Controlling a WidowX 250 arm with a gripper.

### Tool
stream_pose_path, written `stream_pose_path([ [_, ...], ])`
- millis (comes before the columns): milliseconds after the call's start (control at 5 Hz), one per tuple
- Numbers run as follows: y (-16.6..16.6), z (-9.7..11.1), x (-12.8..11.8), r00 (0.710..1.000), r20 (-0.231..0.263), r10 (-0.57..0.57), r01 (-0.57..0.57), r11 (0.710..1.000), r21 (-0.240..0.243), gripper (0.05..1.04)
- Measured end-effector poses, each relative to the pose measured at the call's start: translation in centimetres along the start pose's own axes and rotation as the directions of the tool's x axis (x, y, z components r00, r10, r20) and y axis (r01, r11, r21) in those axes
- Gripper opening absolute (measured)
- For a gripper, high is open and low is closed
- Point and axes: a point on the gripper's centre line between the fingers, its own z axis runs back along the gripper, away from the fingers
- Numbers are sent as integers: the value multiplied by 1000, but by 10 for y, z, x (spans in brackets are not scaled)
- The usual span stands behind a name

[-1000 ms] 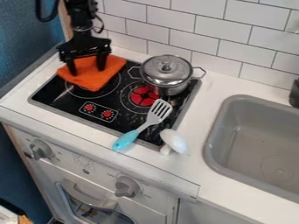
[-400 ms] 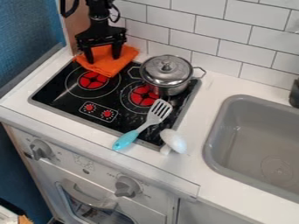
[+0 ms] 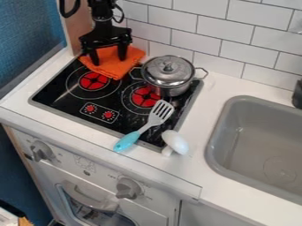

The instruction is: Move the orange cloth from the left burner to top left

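The black gripper (image 3: 108, 60) hangs over the back left of the stove, its two fingers spread wide and pointing down onto the orange cloth. Beneath it the orange cloth (image 3: 111, 67) lies flat across the stove's back left edge and the white counter behind. The left burner (image 3: 94, 81) shows red and uncovered, just in front of the cloth.
A lidded metal pot (image 3: 168, 75) stands at the back right of the stove, close to the cloth. The right burner (image 3: 145, 96), a blue-handled spatula (image 3: 154, 120) and a white mushroom (image 3: 175, 142) lie further forward. A grey sink (image 3: 259, 141) is at right, a tiled wall behind.
The gripper and the orange cloth have moved back and to the right, off the left burner. Since the middle frame they have shifted slightly further right. The pot and spatula have stayed put.
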Motion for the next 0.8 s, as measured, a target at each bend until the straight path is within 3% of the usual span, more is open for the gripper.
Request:
stream_pose_path([
  [200,-6,4,-4,998,-41,-42,41,999,-32,999],
  [400,-2,29,5,997,-19,-69,69,998,3,999],
  [600,-2,62,13,997,45,-67,67,998,-1,999],
  [800,2,75,8,996,49,-79,79,997,6,999],
])
